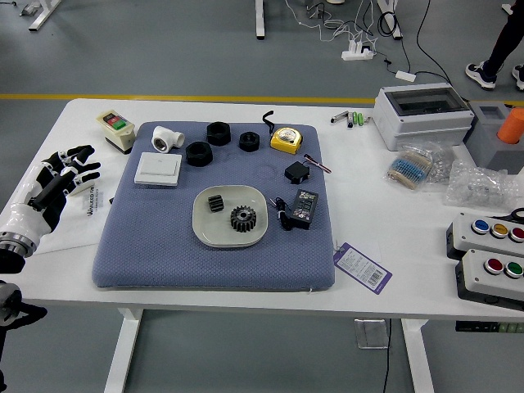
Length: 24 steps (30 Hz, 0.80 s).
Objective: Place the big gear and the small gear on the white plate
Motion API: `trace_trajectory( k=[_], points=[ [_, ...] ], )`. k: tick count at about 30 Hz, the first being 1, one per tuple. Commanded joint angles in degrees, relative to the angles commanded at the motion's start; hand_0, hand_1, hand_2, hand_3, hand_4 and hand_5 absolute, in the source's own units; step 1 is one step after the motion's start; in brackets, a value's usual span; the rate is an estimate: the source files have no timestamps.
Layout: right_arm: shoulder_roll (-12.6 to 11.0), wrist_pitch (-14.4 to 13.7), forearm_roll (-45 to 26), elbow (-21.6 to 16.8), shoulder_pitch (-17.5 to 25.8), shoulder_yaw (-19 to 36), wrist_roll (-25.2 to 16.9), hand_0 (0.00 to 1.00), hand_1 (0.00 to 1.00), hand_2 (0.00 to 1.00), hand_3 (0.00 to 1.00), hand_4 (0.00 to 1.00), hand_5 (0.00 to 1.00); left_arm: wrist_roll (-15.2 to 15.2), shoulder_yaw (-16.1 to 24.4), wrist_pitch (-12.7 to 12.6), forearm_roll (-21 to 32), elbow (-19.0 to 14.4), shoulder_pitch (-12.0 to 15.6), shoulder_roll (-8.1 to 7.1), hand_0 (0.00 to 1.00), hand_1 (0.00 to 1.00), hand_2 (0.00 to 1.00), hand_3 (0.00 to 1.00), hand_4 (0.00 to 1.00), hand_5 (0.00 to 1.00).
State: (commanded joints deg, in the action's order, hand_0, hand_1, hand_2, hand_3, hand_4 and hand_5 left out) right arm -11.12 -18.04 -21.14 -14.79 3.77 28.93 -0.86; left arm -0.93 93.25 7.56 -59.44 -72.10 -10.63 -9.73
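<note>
On the blue mat lies the white plate [219, 236]. Inside it the big gear [243, 219], black and toothed, rests toward the right, and the small gear [215, 203], a narrow black toothed piece, toward the upper left; the two are apart. My left hand [79, 173] is over the table's left side, well left of the plate and off the mat, its fingers spread and holding nothing. The right hand is out of view.
The mat [164, 246] also bears a white switch panel [157, 169], a white pipe fitting, several black rings, a tape measure [286, 140] and a black adapter [304, 209]. Button boxes [491, 274] stand at the right. A person's legs show at the top right.
</note>
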Motion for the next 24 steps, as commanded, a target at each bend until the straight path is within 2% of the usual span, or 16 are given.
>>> trace_trajectory(
  k=[3,5,6,9,11,12,17,18,19,23,24],
  points=[
    [0.0,0.0,-0.1,0.0,0.0,-0.1,0.0,0.698,0.715,0.765,0.576,0.794,0.648,-0.8,0.2,0.8,1.3,-0.3,0.2,-0.03,0.703,0.688,0.792,0.684,0.813,0.577],
    [0.0,0.0,0.0,0.0,0.0,0.0,0.0,0.698,0.715,0.765,0.576,0.794,0.648,-2.5,0.7,3.0,2.6,-0.1,0.1,0.1,0.703,0.688,0.792,0.684,0.813,0.577],
    [0.0,0.0,0.0,0.0,0.0,0.1,0.0,0.697,0.715,0.766,0.576,0.794,0.647,-3.3,0.9,4.3,2.9,-0.1,0.1,0.15,0.842,0.821,0.9,0.842,0.899,0.852],
    [-0.1,0.0,0.5,0.0,-0.2,0.8,-0.1,0.697,0.715,0.766,0.576,0.794,0.647,-3.2,1.1,6.5,4.1,0.2,-0.1,0.25,0.842,0.821,0.9,0.842,0.899,0.852],
    [-0.1,0.0,0.5,0.0,-0.2,1.2,-0.2,0.697,0.715,0.766,0.576,0.794,0.647,-3.1,1.1,6.8,4.3,0.3,-0.2,0.36,0.842,0.821,0.9,0.842,0.899,0.852],
    [0.0,0.1,0.2,0.1,-0.3,1.5,-0.3,0.697,0.715,0.765,0.576,0.795,0.648,-2.9,1.2,7.1,4.4,0.5,-0.4,0.57,0.869,0.845,0.919,0.853,0.92,0.898],
    [0.0,0.1,0.3,0.3,-0.6,1.9,-0.2,0.697,0.715,0.765,0.576,0.795,0.648,-3.4,0.8,7.5,3.9,1.5,-2.5,1.84,0.869,0.845,0.919,0.853,0.92,0.898],
    [0.0,0.1,0.4,0.3,-0.6,2.0,-0.2,0.698,0.715,0.765,0.575,0.794,0.648,-3.4,0.8,7.5,3.8,1.6,-2.8,1.98,0.879,0.862,0.934,0.865,0.936,0.947],
    [0.0,0.1,0.5,0.3,-0.7,2.1,-0.2,0.698,0.715,0.765,0.575,0.794,0.648,-3.4,0.7,7.5,3.7,1.7,-3.1,2.11,0.879,0.862,0.934,0.865,0.936,0.947],
    [-0.1,0.2,0.6,0.3,-0.9,2.6,-0.2,0.698,0.715,0.765,0.575,0.794,0.648,-3.3,0.6,7.6,3.4,1.8,-3.5,1.84,0.879,0.862,0.934,0.865,0.936,0.947],
    [-0.1,0.2,0.7,0.3,-1.0,2.7,-0.2,0.698,0.714,0.765,0.575,0.794,0.65,-3.2,0.8,7.6,3.4,1.7,-3.4,1.77,0.884,0.866,0.936,0.871,0.937,0.972]
  ],
)
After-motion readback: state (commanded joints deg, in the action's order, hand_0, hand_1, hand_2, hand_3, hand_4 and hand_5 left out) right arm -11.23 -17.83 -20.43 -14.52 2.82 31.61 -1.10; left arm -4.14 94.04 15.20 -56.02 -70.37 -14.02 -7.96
